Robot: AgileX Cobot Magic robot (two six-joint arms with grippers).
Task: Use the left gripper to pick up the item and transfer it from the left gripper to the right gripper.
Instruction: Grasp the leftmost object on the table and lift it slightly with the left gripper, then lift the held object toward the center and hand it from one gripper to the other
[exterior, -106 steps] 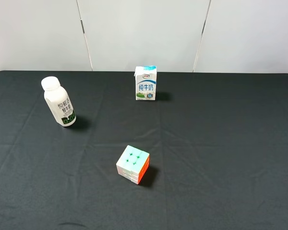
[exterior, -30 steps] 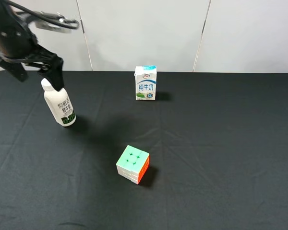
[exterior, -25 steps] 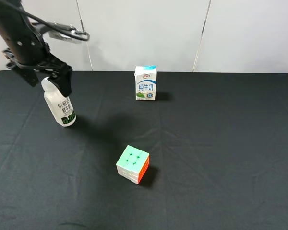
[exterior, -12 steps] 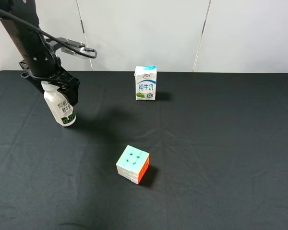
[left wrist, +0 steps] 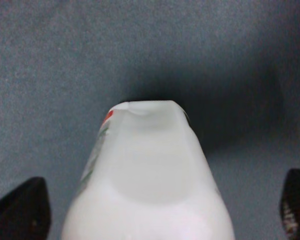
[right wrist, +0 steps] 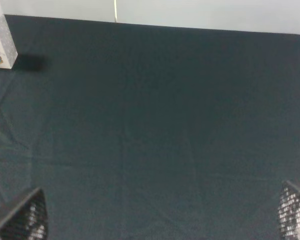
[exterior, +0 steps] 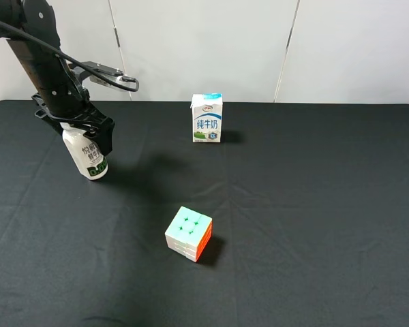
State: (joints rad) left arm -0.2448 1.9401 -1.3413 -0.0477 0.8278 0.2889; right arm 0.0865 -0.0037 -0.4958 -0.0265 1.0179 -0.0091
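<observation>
The white bottle (exterior: 92, 158) with a green-and-black label band stands upright at the left of the black table (exterior: 313, 204). My all-black left gripper (exterior: 78, 129) has come down over its top, and the jaws straddle the cap and shoulder, open. In the left wrist view the bottle (left wrist: 150, 175) fills the space between the two black fingertips (left wrist: 20, 210), with gaps on both sides. My right gripper (right wrist: 157, 215) shows only in the right wrist view, wide open and empty above bare table.
A small milk carton (exterior: 207, 118) stands at the back centre and also shows in the right wrist view (right wrist: 0, 45). A pastel puzzle cube (exterior: 189, 234) sits in front of the middle. A white wall runs behind the table.
My left arm has come in from the upper left and lowered over the bottle's top, and its jaws now straddle the cap. The bottle, carton and cube have not moved.
</observation>
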